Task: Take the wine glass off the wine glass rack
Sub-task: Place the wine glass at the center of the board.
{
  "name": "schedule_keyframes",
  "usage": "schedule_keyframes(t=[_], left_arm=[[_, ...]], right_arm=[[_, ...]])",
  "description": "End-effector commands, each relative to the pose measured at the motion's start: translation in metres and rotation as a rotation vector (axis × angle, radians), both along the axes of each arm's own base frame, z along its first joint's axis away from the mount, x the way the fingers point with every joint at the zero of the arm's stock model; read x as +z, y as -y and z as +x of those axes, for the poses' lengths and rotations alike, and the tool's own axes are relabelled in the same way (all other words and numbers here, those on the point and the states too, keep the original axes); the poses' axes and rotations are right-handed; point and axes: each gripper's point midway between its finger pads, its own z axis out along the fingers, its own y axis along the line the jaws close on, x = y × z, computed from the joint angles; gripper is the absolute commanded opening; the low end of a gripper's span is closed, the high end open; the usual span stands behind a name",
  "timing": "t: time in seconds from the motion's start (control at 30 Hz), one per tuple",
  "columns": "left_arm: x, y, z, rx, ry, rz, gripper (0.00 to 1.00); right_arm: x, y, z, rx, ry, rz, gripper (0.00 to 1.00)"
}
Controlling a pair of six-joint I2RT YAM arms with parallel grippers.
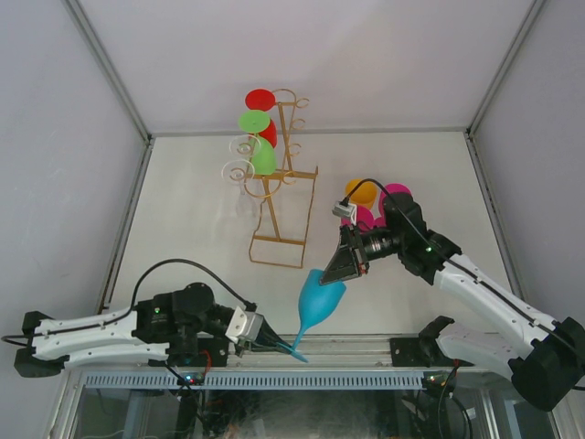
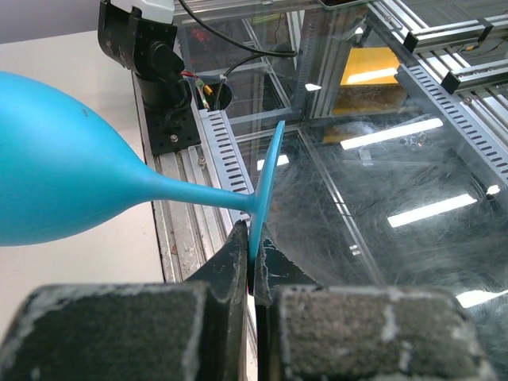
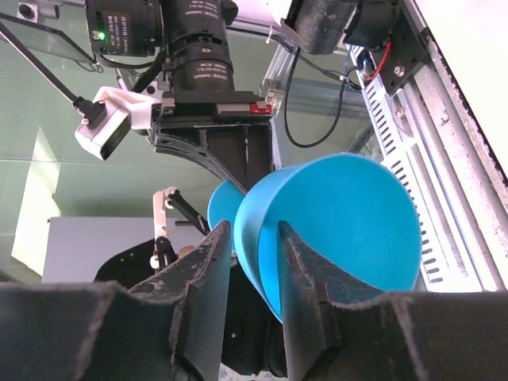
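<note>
Our left gripper point(image 2: 252, 238) is fully closed. In the left wrist view its two dark fingers pinch the edge of the flat round foot of a matte blue plastic wine glass point(image 2: 63, 182), and the stem runs off toward the bowl at the left of the frame.

Our right gripper point(image 3: 254, 230) is partly open. In the right wrist view its fingers straddle the rim of the blue bowl, one inside and one outside. They sit close to the wall, but we cannot tell whether they press on it or only bracket it.

In the overhead view the blue glass point(image 1: 320, 302) hangs tilted at lower centre. Its foot is low at the left gripper point(image 1: 274, 340), by the table's near edge, and its bowl rises toward the right gripper point(image 1: 343, 265). It touches neither the table nor the stand.

The tall gold wire wine glass rack point(image 1: 279, 241) stands at upper centre, well apart from the blue glass. A red glass point(image 1: 260, 98), a green glass point(image 1: 263, 157) and what look like clear ones point(image 1: 239, 169) hang on its left-side hooks. An orange glass point(image 1: 359, 190) and magenta glasses point(image 1: 395, 194) sit right of centre, partly hidden behind the right arm.

We judge the main step done, since this glass is off its hook and clear of the rack. What seems left is settling which gripper carries it and putting it down, perhaps beside the coloured ones. Other glasses remain on the rack.
</note>
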Motion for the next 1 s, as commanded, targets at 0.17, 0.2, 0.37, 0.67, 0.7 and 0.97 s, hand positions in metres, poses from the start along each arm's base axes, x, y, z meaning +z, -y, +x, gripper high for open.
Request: schedule_keyframes(t=[0.17,0.2,0.37,0.67,0.7,0.97], left_arm=[[0.016,0.007,0.008,0.038,0.014,-0.02,0.0],[0.016,0.007,0.008,0.041,0.014,-0.021,0.0],[0.015,0.007,0.011,0.061,0.013,-0.014,0.0],[0.012,0.005,0.016,0.09,0.014,-0.002,0.0],[0.012,0.005,0.016,0.091,0.015,-0.003,0.0],[0.012,0.005,0.017,0.096,0.019,-0.001,0.02]], right_arm=[[0.033,0.002,-0.005,0.048,0.104,0.106,0.24],[0.033,0.003,-0.006,0.05,0.102,0.106,0.23],[0.032,0.003,-0.006,0.052,0.101,0.104,0.19],[0.038,0.003,-0.008,0.065,0.13,0.131,0.02],[0.038,0.003,-0.007,0.062,0.131,0.13,0.0],[0.044,0.002,-0.007,0.049,0.15,0.146,0.0]])
